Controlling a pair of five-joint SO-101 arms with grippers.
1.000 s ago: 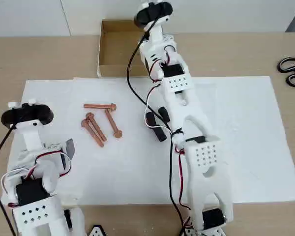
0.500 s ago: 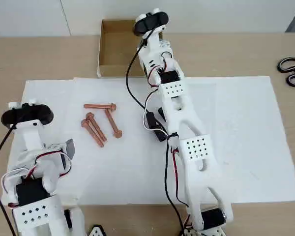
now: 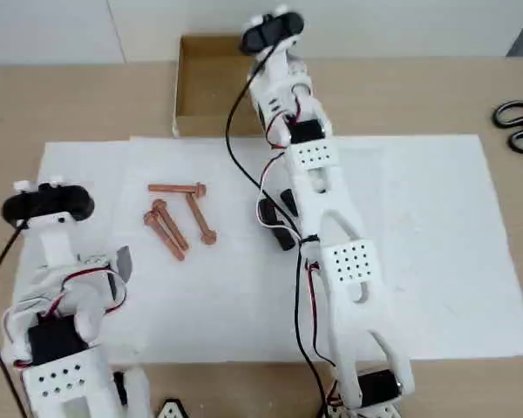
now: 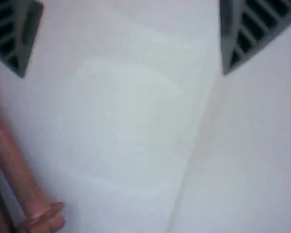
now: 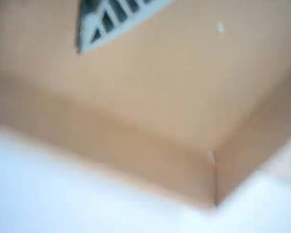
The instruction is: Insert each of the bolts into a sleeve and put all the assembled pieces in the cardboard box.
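Note:
Several copper bolts (image 3: 179, 218) lie loose on the white paper, left of centre. One bolt (image 4: 17, 179) shows close under my left gripper (image 4: 126, 39), which stands open over bare paper with nothing in it; it sits at the front left (image 3: 119, 261). Two short dark sleeves (image 3: 275, 222) lie beside the right arm, partly hidden by it. The cardboard box (image 3: 205, 87) stands at the back. My right gripper (image 3: 277, 54) hangs over the box's right part, looking down at its bare floor (image 5: 184, 87) and an inner corner.
The white paper sheet (image 3: 436, 226) covers most of the table, with open room on its right half. Black scissors (image 3: 516, 124) lie at the far right edge. The right arm stretches from the front edge back to the box.
The right arm's wrist swung a little left over the box, then back towards the right. The left arm and the bolts have not moved.

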